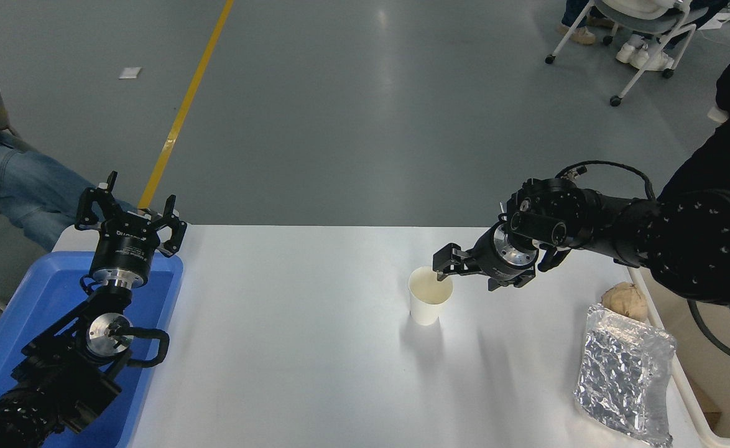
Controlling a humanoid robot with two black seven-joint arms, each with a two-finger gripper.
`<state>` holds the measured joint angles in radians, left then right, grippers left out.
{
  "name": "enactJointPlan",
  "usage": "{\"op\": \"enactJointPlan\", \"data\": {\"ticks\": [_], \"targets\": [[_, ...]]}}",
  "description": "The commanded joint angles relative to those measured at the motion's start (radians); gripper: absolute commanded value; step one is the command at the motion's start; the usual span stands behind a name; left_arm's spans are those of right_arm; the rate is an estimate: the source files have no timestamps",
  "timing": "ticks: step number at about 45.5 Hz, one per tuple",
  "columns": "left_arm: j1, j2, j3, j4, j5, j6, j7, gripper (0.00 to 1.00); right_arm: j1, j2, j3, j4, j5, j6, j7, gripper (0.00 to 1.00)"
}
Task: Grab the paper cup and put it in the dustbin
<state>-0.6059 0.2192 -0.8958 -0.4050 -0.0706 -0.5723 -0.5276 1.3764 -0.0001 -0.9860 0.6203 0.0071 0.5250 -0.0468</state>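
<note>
The white paper cup stands upright on the white table, right of centre. My right gripper is open and low at the cup's far right rim. Its left finger is still just above the rim; the other finger hangs outside, to the right of the cup. The cream dustbin is at the table's right edge, mostly hidden behind my right arm. Parked at the lower left, my left gripper stays open above the blue tray.
A silver foil bag and a brown crumpled ball lie between the cup and the dustbin. The blue tray sits at the table's left edge. A person's jeans show at far left, a wheeled chair at top right.
</note>
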Motion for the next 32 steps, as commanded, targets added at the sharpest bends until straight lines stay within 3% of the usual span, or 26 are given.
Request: {"op": "enactJointPlan", "data": {"ticks": [1,13,19,24,25,26,32], "targets": [[0.000,0.000,0.000,0.000,0.000,0.000,0.000,0.99,-0.048,0.000,0.012,-0.017,0.001,-0.042,0.001,1.00],[0.000,0.000,0.000,0.000,0.000,0.000,0.000,0.99,-0.085,0.000,0.038,-0.017,0.001,-0.094,0.001,1.00],[-0.002,0.000,0.000,0.000,0.000,0.000,0.000,0.99,-0.099,0.000,0.049,-0.007,-0.001,-0.126,0.007,0.94],[0.000,-0.001,0.000,0.000,0.000,0.000,0.000,0.99,-0.106,0.000,0.055,0.013,-0.010,-0.169,0.013,0.67],[0.000,0.000,0.000,0.000,0.000,0.000,0.000,0.99,-0.108,0.000,0.055,0.013,-0.036,-0.180,0.013,0.43],[0.000,0.000,0.000,0.000,0.000,0.000,0.000,0.99,-0.106,0.000,0.055,0.015,-0.053,-0.180,0.013,0.35],[0.000,0.000,0.000,0.000,0.000,0.000,0.000,0.99,-0.105,0.000,0.055,0.015,-0.116,-0.181,0.013,0.00]]}}
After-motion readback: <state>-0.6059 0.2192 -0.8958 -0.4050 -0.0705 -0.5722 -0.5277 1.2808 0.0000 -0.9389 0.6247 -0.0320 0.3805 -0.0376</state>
